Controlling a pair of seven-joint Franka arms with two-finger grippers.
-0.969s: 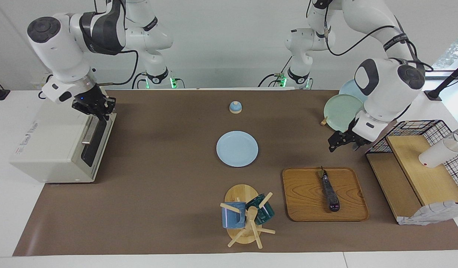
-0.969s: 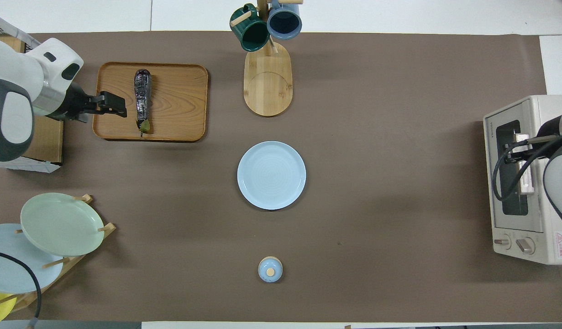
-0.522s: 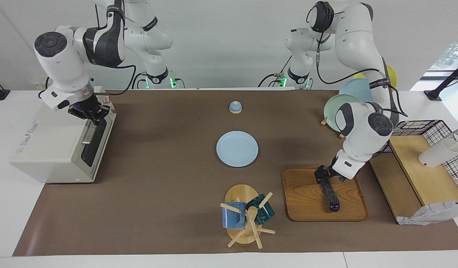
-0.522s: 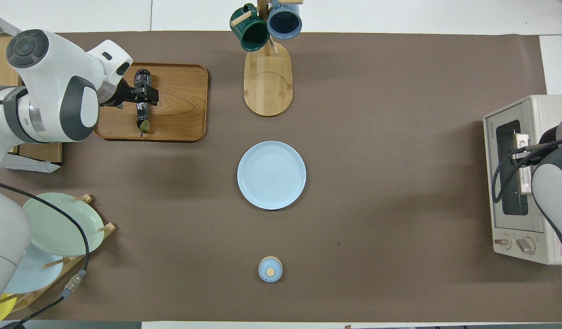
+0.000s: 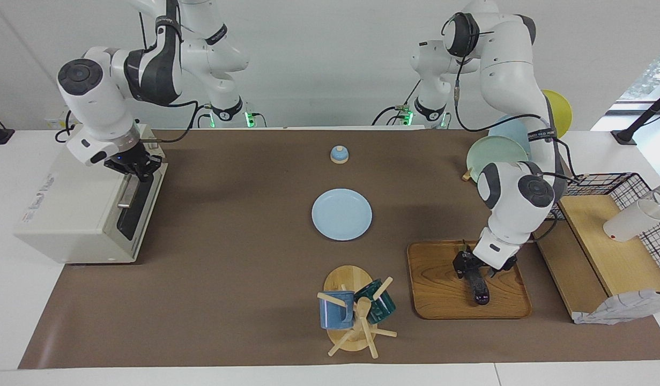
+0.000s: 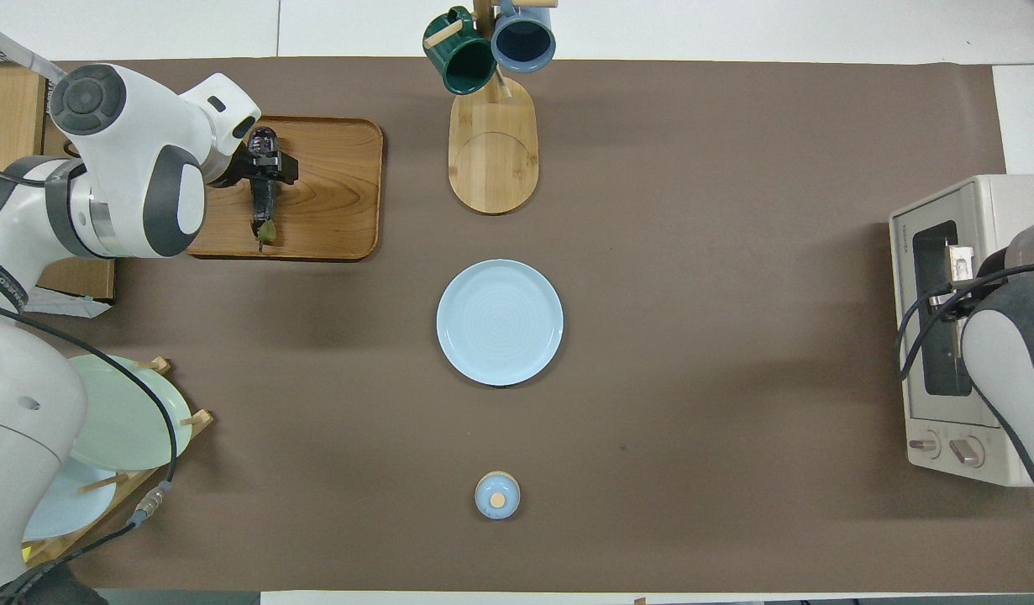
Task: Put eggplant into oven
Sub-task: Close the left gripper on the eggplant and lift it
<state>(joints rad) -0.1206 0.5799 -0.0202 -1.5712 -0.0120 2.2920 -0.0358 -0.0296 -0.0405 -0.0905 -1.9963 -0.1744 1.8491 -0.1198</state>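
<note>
The eggplant (image 5: 477, 287) (image 6: 263, 200) lies on a wooden tray (image 5: 437, 289) (image 6: 332, 193) toward the left arm's end of the table, its green stem tip pointing at the robots. My left gripper (image 5: 472, 266) (image 6: 266, 166) is down over its middle, open, with a finger on each side of it. Whether the fingers press it I cannot tell. The cream-white oven (image 5: 67, 214) (image 6: 987, 210) stands at the right arm's end with its door closed. My right gripper (image 5: 138, 169) is shut at the middle of the silver handle (image 5: 127, 190).
A light blue plate (image 5: 341, 214) sits mid-table, with a small blue lid (image 5: 339, 154) nearer to the robots. A mug tree (image 5: 356, 311) with two mugs stands beside the tray. A plate rack (image 5: 496, 155) and a wire basket with wooden shelves (image 5: 603, 236) flank the left arm.
My left arm has moved in from the tray's edge and come down over the eggplant. My right gripper has shifted slightly at the oven's handle.
</note>
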